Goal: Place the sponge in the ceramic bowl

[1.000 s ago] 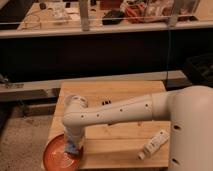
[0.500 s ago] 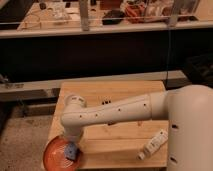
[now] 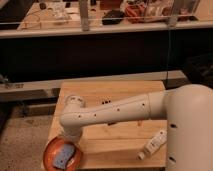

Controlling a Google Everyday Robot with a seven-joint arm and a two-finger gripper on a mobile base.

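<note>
Your sponge (image 3: 62, 158) lies inside the ceramic bowl (image 3: 48, 149), flat on the bowl's floor and close to its middle. That is the place the task asks for.

The gripper (image 3: 70, 144) hangs just above the bowl, over its far-right part, beside the sponge. The wrist above it hides it, so you cannot tell whether it is spread or pressed together, or whether it touches the sponge at all.

The arm (image 3: 115, 112) comes in from the right of the bowl and bends straight down over it. I judge that this suits a shallow dish: coming from above lets a soft flat pad settle on the floor without brushing the rim.

The bowl sits on the wooden table (image 3: 115, 90). The white bottle (image 3: 153, 145) lies well apart to the bowl's right, clear of the wrist.

If the gripper is clamped on the sponge, it needs to release. If it is free, a straight rise would spare the glossy rim a knock.
</note>
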